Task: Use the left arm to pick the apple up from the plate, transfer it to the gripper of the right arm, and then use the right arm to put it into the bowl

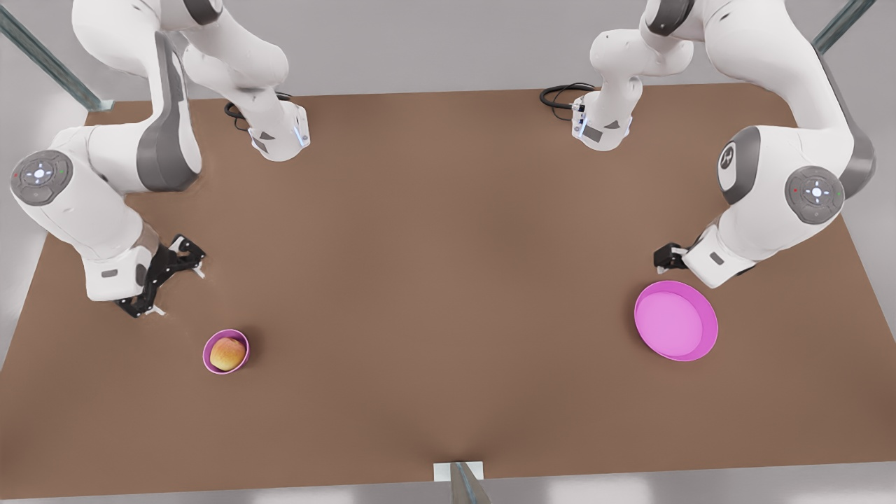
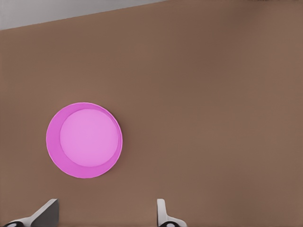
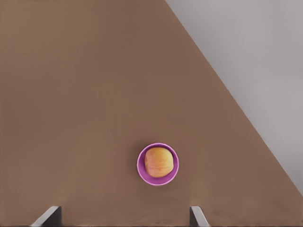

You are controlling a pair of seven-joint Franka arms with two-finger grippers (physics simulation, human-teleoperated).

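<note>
Item: apple [image 1: 228, 353], red-orange with yellow patches, seated inside the small deep pink bowl [image 1: 208, 350] toward the front view's left. Item: wide shallow pink plate [image 1: 708, 336], bare, toward the front view's right, well apart from the bowl. Item: brown worktop [image 1: 448, 280], carrying both dishes. Right gripper [image 1: 164, 276], black, above the worktop near the bowl, fingers spread and holding nothing; the right wrist view shows its two fingertips [image 3: 48, 217] parted, with apple [image 3: 158, 161] and bowl [image 3: 171, 176] beyond them. Left gripper [image 1: 665, 257], just beside the plate, mostly hidden under its wrist from the front; the left wrist view supplies what the front lacks, two pale fingertips [image 2: 45, 212] set wide with nothing between, and the plate [image 2: 55, 146] below. Status, judged: placement appears complete, fruit in its target dish, both arms off their objects. Next move, judged: none beyond pulling clear; no regrasp looks needed.
</note>
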